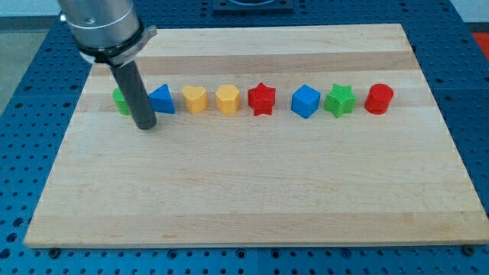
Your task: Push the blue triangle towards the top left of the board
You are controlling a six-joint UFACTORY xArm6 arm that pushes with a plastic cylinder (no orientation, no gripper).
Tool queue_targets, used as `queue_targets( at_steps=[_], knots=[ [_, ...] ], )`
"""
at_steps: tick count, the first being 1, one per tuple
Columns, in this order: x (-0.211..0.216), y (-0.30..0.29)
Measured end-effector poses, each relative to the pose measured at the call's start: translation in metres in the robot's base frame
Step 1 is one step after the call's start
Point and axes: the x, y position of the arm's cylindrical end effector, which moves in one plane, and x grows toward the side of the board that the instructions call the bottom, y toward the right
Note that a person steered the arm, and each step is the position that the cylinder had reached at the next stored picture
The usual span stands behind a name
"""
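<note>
Camera view: my tip [145,126] sits on the table [244,198], just below-left of the blue triangle [163,99], which lies to its upper right. Pushing up-left needs the tip at the triangle's lower right. No claw here, only a rod.

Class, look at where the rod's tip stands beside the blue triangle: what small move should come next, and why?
Probably slide my tip rightward beneath the blue triangle. It now sits at the triangle's lower left, with a green block behind the rod, so it cannot yet push up-left.
</note>
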Motion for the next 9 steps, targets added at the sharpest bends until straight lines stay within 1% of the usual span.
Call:
queue_targets(
  at_steps=[3, 7, 9],
  knots=[
    [-0.055, 0.034],
    [-0.134, 0.034],
    [-0.147, 0.013]
  ],
)
